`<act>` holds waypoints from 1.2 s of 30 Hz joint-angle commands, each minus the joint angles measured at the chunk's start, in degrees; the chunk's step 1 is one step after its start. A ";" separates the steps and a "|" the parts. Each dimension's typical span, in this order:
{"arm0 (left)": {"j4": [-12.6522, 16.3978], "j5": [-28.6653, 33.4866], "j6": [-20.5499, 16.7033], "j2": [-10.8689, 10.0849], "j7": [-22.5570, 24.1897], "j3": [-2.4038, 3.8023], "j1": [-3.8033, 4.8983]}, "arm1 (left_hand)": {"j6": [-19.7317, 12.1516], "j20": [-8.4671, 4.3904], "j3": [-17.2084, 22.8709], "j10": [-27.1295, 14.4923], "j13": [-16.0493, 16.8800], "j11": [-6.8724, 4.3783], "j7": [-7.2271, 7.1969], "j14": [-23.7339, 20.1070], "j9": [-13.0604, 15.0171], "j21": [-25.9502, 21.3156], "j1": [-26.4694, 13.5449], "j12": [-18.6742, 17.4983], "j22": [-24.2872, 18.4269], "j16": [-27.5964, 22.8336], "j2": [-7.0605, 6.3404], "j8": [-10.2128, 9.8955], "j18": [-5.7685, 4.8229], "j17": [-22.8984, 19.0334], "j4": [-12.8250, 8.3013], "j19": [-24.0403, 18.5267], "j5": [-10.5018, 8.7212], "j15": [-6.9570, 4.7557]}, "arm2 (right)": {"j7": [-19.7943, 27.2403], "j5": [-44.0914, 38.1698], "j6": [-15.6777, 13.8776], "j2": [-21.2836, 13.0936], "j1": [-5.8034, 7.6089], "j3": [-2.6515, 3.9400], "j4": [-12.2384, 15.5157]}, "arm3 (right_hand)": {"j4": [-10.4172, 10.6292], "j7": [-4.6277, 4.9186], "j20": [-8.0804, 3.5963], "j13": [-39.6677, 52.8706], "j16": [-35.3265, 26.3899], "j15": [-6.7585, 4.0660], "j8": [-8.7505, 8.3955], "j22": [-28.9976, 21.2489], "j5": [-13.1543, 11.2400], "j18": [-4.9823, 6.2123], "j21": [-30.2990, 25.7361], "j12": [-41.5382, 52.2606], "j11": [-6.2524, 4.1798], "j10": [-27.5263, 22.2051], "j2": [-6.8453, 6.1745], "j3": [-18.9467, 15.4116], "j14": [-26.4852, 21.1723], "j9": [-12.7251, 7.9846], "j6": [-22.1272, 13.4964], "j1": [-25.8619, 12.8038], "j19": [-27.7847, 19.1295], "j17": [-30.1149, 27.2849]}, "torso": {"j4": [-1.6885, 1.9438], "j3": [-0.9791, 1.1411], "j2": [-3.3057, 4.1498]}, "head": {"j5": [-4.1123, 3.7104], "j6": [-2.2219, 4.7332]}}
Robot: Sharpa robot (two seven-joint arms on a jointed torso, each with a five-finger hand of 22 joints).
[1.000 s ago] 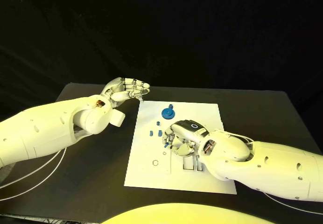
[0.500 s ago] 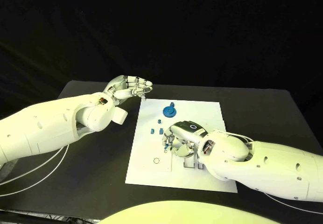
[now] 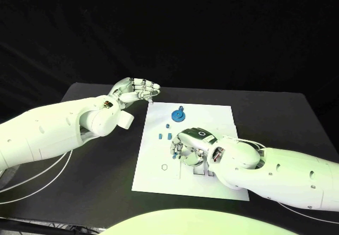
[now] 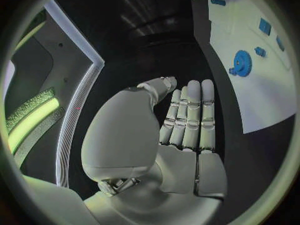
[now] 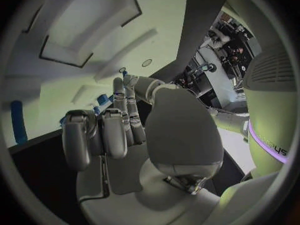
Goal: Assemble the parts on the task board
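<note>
The white task board (image 3: 212, 117) lies in the middle of the table. A blue gear (image 3: 178, 116) stands near its far edge, and is also seen in the left wrist view (image 4: 242, 63). Small blue parts (image 3: 166, 136) lie just in front of the gear. My right hand (image 3: 189, 146) hovers low over the board's middle, fingers curled, pinching a small blue part (image 3: 174, 155) at its fingertips. In the right wrist view, the right hand (image 5: 125, 130) is over the board's cut-out slots (image 5: 75, 60). My left hand (image 3: 134, 90) hangs beyond the board's far left corner, fingers curled in and holding nothing.
Black table (image 3: 92, 166) surrounds the board on all sides. Recessed slots and a small ring (image 3: 164, 167) mark the board's near half. A long blue piece (image 5: 17, 127) lies on the board in the right wrist view. White cables (image 3: 42, 181) run beside the left arm.
The left hand has stayed still beyond the board's far corner. The right hand has stayed over the board's middle with the part.
</note>
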 commanded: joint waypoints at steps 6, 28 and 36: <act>0.15 0.03 0.64 -0.09 0.16 0.03 0.06 | -0.40 -0.04 -0.21 -0.43 -0.12 -0.01 0.10 -0.40 -0.08 -0.29 0.01 -0.30 -0.10 -0.40 0.26 -0.12 0.75 -0.11 -0.19 -0.34 0.01 0.16 | -0.48 -1.32 0.91 0.46 -0.15 -0.04 -0.34 | -0.29 0.03 -0.52 0.05 0.08 -0.21 0.12 12.32 0.36 -0.04 -0.14 0.11 -0.99 1.32 0.59 -0.01 2.71 0.19 0.25 -0.17 4.07 -0.06 | 0.00 0.05 -0.01 | 0.27 -0.15; 0.24 0.06 0.51 -0.18 0.61 0.03 0.07 | -0.44 0.00 -0.25 -0.48 -0.14 0.02 0.13 -0.42 -0.08 -0.34 -0.01 -0.24 -0.12 -0.45 0.36 -0.08 0.75 -0.17 -0.18 -0.37 0.01 0.20 | -3.07 -4.59 4.37 1.19 -0.19 -0.07 -0.71 | -0.40 0.05 -0.50 0.08 0.15 -0.19 0.15 12.40 0.38 -0.08 0.00 0.02 -0.98 1.37 0.60 -0.04 2.74 0.30 0.19 -0.34 4.13 0.05 | 0.03 0.02 -0.02 | 0.36 -0.36; 0.36 0.06 0.45 -0.28 0.80 0.04 0.07 | -0.39 0.01 -0.25 -0.49 -0.15 0.02 0.12 -0.43 -0.06 -0.36 0.03 -0.19 -0.12 -0.46 0.44 -0.02 0.75 -0.20 -0.21 -0.37 0.01 0.21 | -3.38 -5.37 4.88 1.52 -0.22 -0.11 -0.70 | -0.43 0.04 -0.50 0.09 0.12 -0.19 0.16 12.36 0.40 -0.06 -0.08 0.01 -0.99 1.39 0.61 -0.03 2.73 0.32 0.18 -0.36 4.10 0.00 | 0.00 -0.05 0.03 | 0.42 -0.40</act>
